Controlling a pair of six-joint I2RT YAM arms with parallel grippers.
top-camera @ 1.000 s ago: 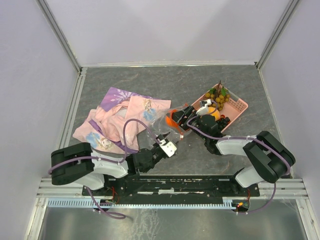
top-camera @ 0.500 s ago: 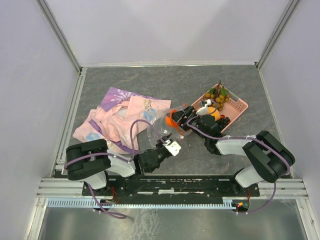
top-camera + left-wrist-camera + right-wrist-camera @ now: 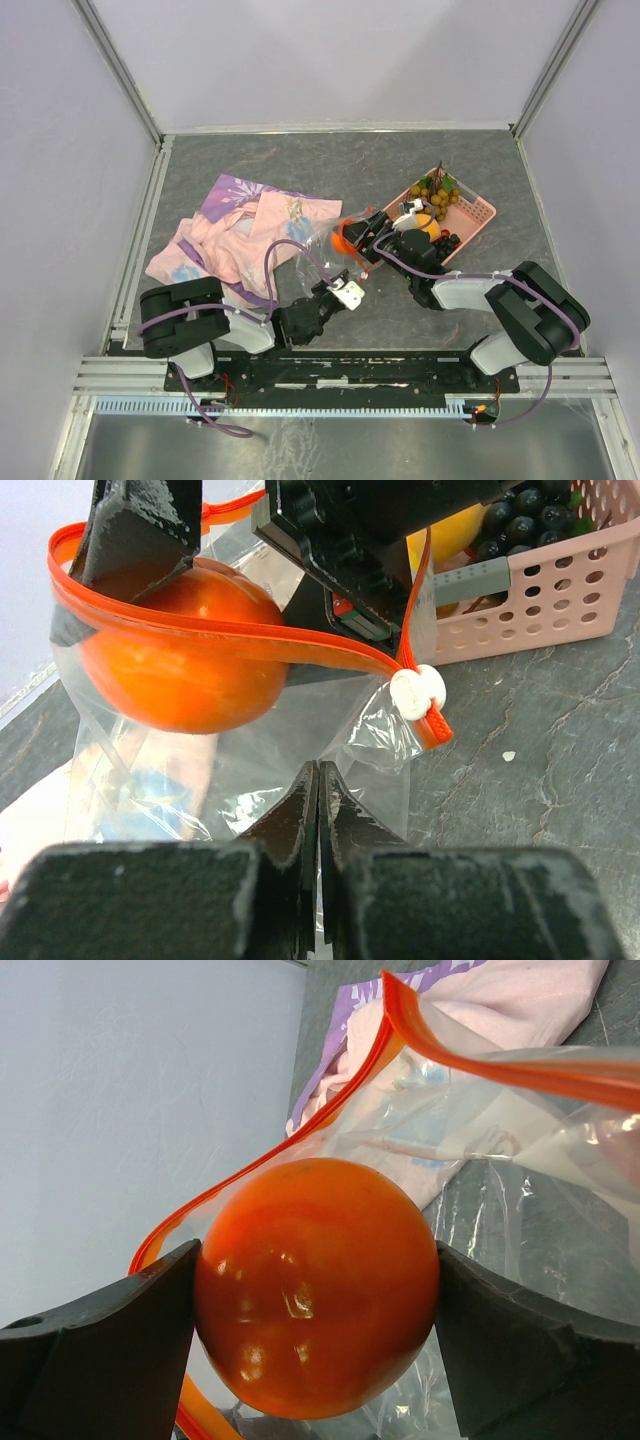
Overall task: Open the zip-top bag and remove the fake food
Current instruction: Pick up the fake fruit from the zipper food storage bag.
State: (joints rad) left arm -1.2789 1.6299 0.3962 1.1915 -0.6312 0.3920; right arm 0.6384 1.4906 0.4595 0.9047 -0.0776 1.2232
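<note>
**Orange fruit gripped at the mouth of the open bag**

From above, we see the zip-top bag [image 3: 318, 255] near the middle of the counter [image 3: 300, 165]. It lies between the pink-purple cloth [image 3: 235, 235] toward the left edge and the pink basket [image 3: 478, 205] toward the right edge. The left claw [image 3: 342, 288] meets the bag from the near edge. The right claw [image 3: 350, 240] comes from the basket side, with an orange fruit [image 3: 340, 241] at its tips. We cannot tell here how either claw stands.

The left wrist view settles one: the left claw's fingers are pressed together on a fold of the bag's clear plastic, below the white slider [image 3: 418, 688]. The orange-red zip strip [image 3: 437, 728] gapes and loops round the fruit. Behind, the basket holds dark grapes [image 3: 520, 520] and a yellow fruit [image 3: 450, 535].

Only the right wrist view shows the fruit clamped between both right fingers [image 3: 100, 1360], touching each, inside the strip's loop.
</note>
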